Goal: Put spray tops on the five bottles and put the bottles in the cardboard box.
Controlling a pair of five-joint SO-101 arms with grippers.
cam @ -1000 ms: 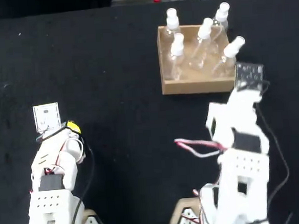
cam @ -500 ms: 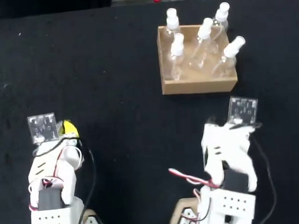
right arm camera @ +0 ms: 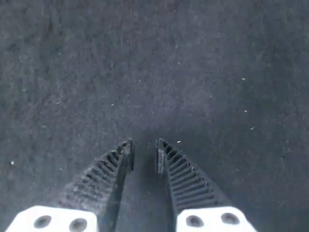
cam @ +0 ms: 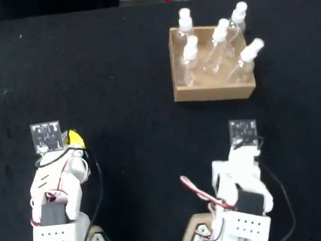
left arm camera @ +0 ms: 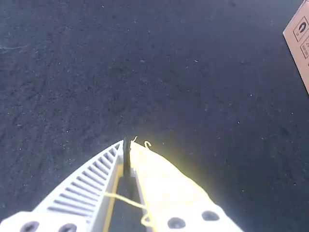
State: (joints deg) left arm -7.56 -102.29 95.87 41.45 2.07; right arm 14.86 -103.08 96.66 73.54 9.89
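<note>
Five clear bottles (cam: 217, 44) stand together in the open cardboard box (cam: 213, 90) on the far right part of the black counter (cam: 90, 64), each one capped with a white spray top (cam: 185, 14). Two bottles sit along the far wall of the box and three toward its near wall, most of them leaning to the right. One corner of the box (left arm camera: 300, 46) also shows at the edge of the left wrist view.

Both arms are drawn in at the near edge of the counter, well apart from the box. The left arm (cam: 57, 183) sits at the near left. Its left hand (left arm camera: 128, 145) hangs over bare black cloth with its white and yellow fingers pressed together at the tips, holding nothing. The right arm (cam: 239, 175) sits at the near right, in line with the box. Its right hand (right arm camera: 144, 151) has its two dark ribbed fingers a narrow gap apart, with nothing between them but the counter below.
</note>
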